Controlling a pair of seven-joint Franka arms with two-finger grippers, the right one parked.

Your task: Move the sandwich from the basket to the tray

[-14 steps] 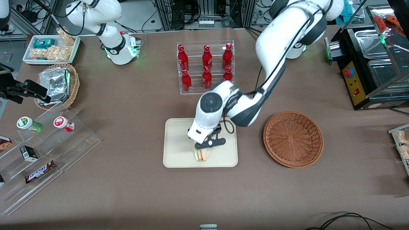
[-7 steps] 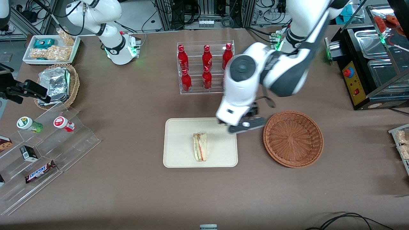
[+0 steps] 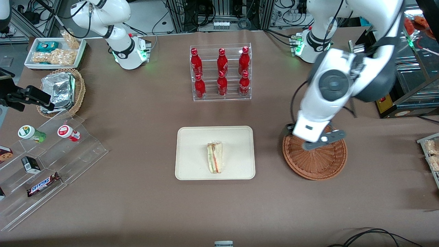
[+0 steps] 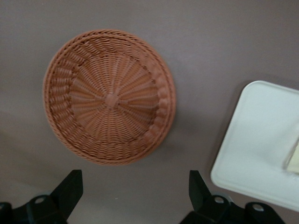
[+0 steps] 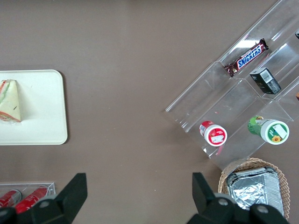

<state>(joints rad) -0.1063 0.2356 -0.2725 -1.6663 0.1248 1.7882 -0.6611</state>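
Sandwich (image 3: 215, 162) lying on the tray (image 3: 192, 151), claw (image 3: 322, 141) hanging above the basket (image 3: 315, 161) with its fingers (image 4: 69, 189) spread apart and nothing between them.

From the front, the sandwich is sitting on the tray's nearer half, well away from the claw toward the parked arm's end; bare brown table (image 3: 267, 192) is separating tray and basket. The claw is covering part of the basket's farther rim there, whereas the left wrist view is showing the whole basket (image 4: 110, 95) bare inside, with only a tray corner (image 4: 254, 154) and a sliver of sandwich (image 4: 293, 158) at the frame's edge. The right wrist view is showing the sandwich (image 5: 10, 100) at the frame's left edge.
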